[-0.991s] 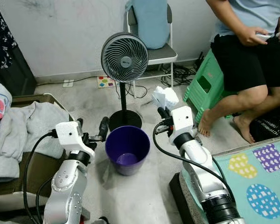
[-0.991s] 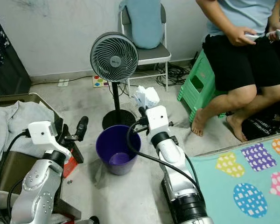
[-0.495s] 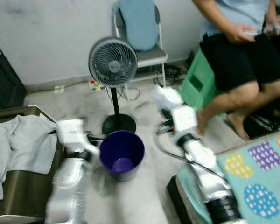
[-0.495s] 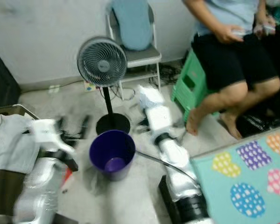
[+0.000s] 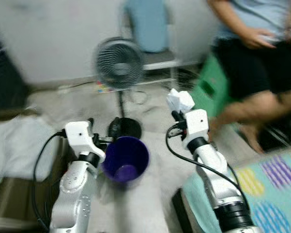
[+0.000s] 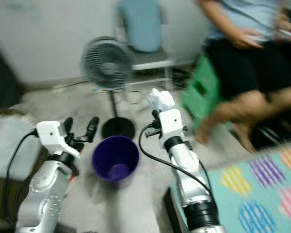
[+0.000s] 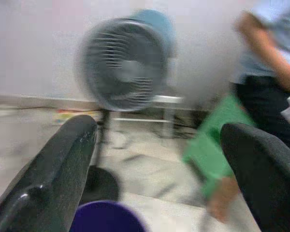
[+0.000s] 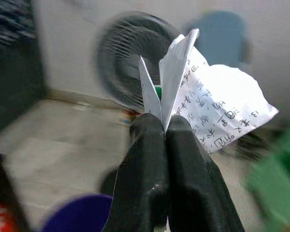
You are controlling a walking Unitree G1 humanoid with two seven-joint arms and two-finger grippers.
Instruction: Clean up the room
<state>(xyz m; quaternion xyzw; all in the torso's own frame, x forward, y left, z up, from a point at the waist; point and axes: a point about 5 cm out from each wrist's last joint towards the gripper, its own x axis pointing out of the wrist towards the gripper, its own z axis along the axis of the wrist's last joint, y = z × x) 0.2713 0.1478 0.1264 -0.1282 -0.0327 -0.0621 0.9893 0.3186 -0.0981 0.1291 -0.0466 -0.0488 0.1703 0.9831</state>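
Observation:
A purple bin (image 5: 126, 158) stands on the floor between my two arms, its mouth up, in front of the fan's round base. My right gripper (image 5: 174, 115) is shut on a crumpled white sheet of paper (image 5: 180, 100) with handwriting on it; the paper (image 8: 210, 108) sticks up past the closed fingertips. It is held to the right of the bin and slightly beyond it. My left gripper (image 6: 80, 127) is open with nothing between its fingers (image 7: 63, 164), just left of the bin's rim.
A standing fan (image 5: 119, 65) rises right behind the bin, with a chair (image 5: 153, 34) against the wall. A person sits on a green stool (image 5: 211, 85) at the right, knees bent. Grey clothes (image 5: 14, 145) lie at the left; a patterned mat (image 5: 271, 179) lies at the right.
The whole picture has shifted and blurred, so the camera has moved. Both arms keep their places beside the bin, and the paper stays in the right gripper.

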